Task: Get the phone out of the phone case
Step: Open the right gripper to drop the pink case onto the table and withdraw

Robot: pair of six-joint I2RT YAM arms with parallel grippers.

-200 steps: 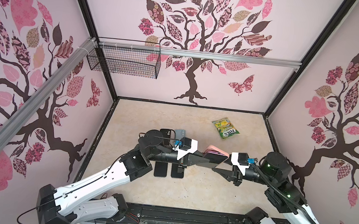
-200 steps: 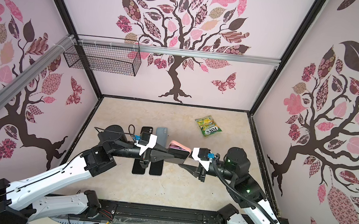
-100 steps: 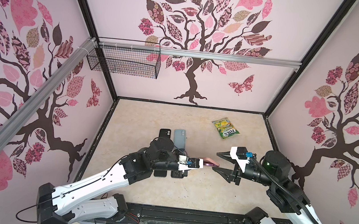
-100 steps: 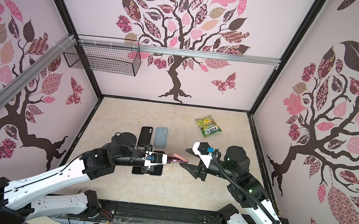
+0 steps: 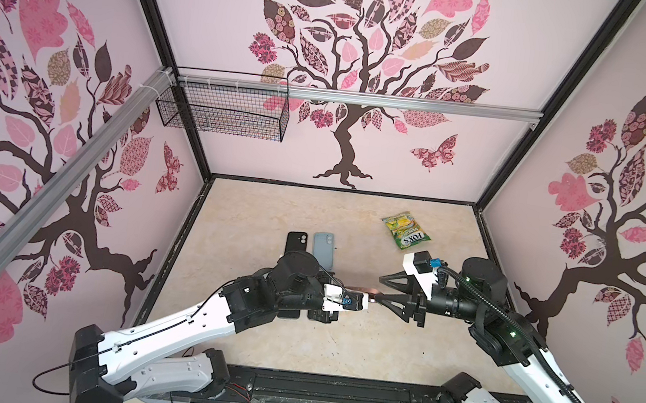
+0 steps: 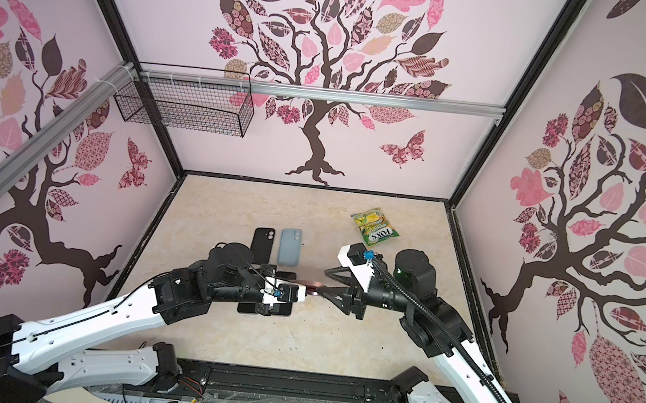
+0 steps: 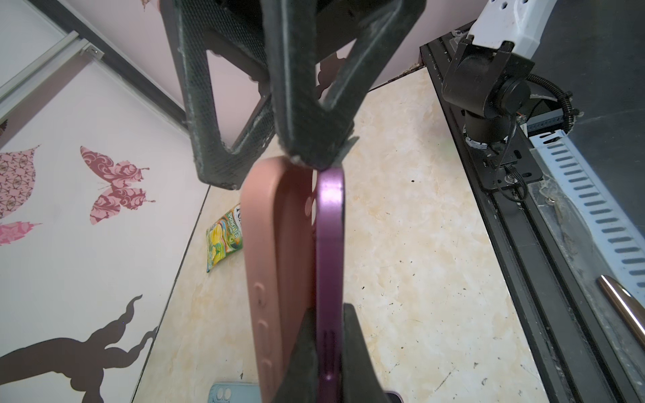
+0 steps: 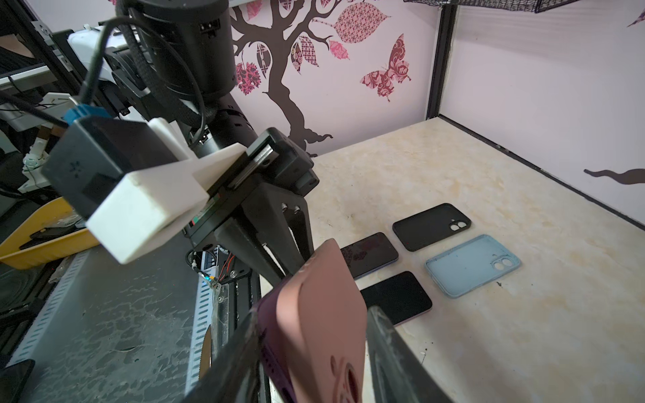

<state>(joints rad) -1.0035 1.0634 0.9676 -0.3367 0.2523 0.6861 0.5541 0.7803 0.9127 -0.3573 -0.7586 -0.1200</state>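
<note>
Both top views: phone case [image 5: 359, 287] held in mid-air between the arms, over mid-table.

Left wrist: left gripper [image 7: 328, 352] clenched on the purple phone [image 7: 330, 244]. Case lip is peeled away along one side.

Right wrist: right gripper [image 8: 314, 352] spread, straddling the case end, not pinching.

Case likely soft and bendy, so take its freed lip. Phone rigid, slick, breakable.

Left claw [image 7: 328, 310] pinched, right claw [image 5: 377, 289] spread

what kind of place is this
Likely a robot test booth: two white-and-black robot arms, walls papered with pink tree decals, black and pale-blue phone cases on a beige tabletop.
</note>
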